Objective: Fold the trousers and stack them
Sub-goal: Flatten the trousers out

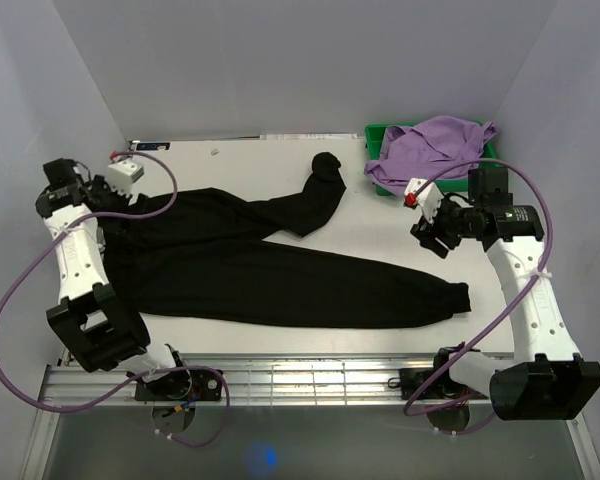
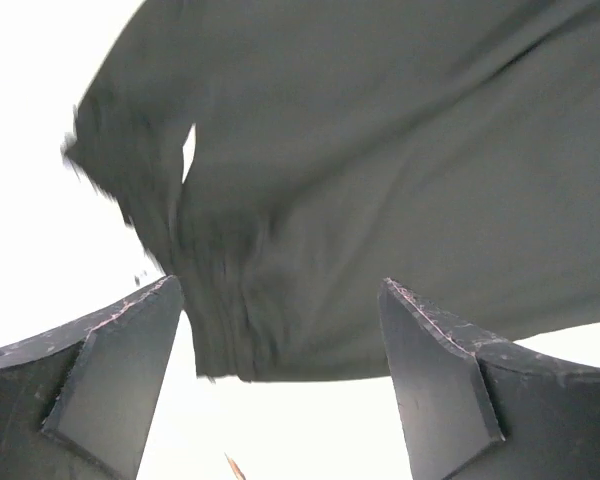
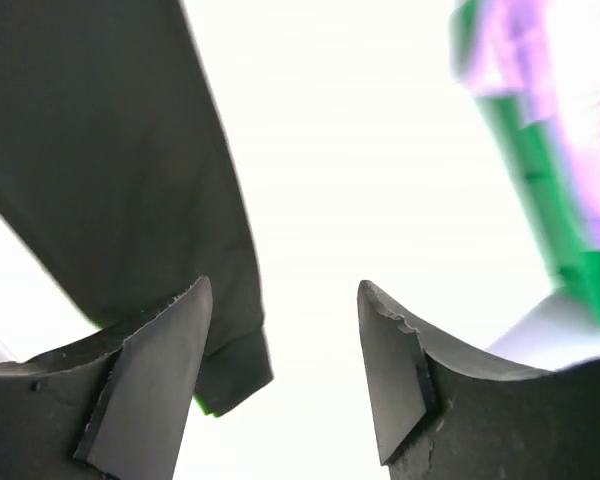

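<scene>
I take the green bin (image 1: pixel 378 135) at the table's (image 1: pixel 240 160) far right corner as my marker. A lilac garment (image 1: pixel 430 150) is heaped in it and spills over its rim.

The trousers (image 1: pixel 280 265) lie spread flat on the table, left of the bin and nearer to the arm bases. One leg runs up towards the bin, and its bunched end lies just left of the bin, apart from it. The other leg stretches along the near side, and its cuff ends nearer the bases than the bin, roughly under the bin's right half in the overhead view. The waist end lies at the side far from the bin.

The left gripper (image 2: pixel 280 288) sits over that waist end, well away from the bin. Its fingers (image 2: pixel 110 380) stand wide apart with nothing clamped (the black cloth lies beyond the tips, slightly blurred).

The right gripper (image 3: pixel 285 288) hangs just on the near side of the bin, between it and the lower cuff. Its fingers (image 3: pixel 150 370) are also spread and hold nothing. In the right wrist view a black leg with its hemmed cuff lies to the left and the bin's green wall to the right, blurred.
</scene>
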`<state>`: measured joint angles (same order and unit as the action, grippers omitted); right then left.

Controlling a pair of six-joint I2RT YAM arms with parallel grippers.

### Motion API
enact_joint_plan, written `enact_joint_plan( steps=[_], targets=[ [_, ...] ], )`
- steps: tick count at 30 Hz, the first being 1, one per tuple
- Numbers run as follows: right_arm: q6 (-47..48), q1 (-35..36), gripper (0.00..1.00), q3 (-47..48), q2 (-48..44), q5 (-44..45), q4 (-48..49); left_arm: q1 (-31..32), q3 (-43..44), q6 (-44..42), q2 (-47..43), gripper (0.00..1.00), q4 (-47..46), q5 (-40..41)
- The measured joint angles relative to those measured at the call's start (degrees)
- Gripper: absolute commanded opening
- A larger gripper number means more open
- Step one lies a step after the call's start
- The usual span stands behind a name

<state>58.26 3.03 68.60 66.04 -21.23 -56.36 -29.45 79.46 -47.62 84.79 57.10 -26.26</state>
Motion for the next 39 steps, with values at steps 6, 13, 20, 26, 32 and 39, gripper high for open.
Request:
enact_joint_plan(
  steps=[6, 13, 20, 26, 32, 39],
  targets=[
    [-4.24, 0.0, 0.68, 4.61, 1.36, -2.89, 3.32, 21.05, 2.45, 6.82, -0.26, 0.9, -6.32, -6.1],
    [-8.22, 0.0, 0.68, 2.4, 7.32, -5.14, 10.29, 44.74, 5.25, 18.8, 17.27, 0.85, -21.79, -5.6],
    [-11.91, 0.0, 0.55, 2.16, 13.7, -7.85, 15.89, 52.09, 13.7, 23.85, 38.73, 0.82, -27.12, -3.34],
    [-12.7, 0.07, 0.54, 1.18, 19.65, -8.52, 14.99, 53.79, 15.58, 21.27, 39.74, 0.65, -23.08, -4.33],
    [-13.4, 0.61, 0.66, 5.99, 26.08, -9.25, 14.69, 54.4, 1.51, 10.23, 31.41, 0.55, -19.58, -8.92],
    [-9.77, 4.26, 0.75, 16.76, 33.64, -11.98, 17.25, 54.71, -15.63, -2.89, 18.29, 0.59, -9.51, -10.38]
  ],
)
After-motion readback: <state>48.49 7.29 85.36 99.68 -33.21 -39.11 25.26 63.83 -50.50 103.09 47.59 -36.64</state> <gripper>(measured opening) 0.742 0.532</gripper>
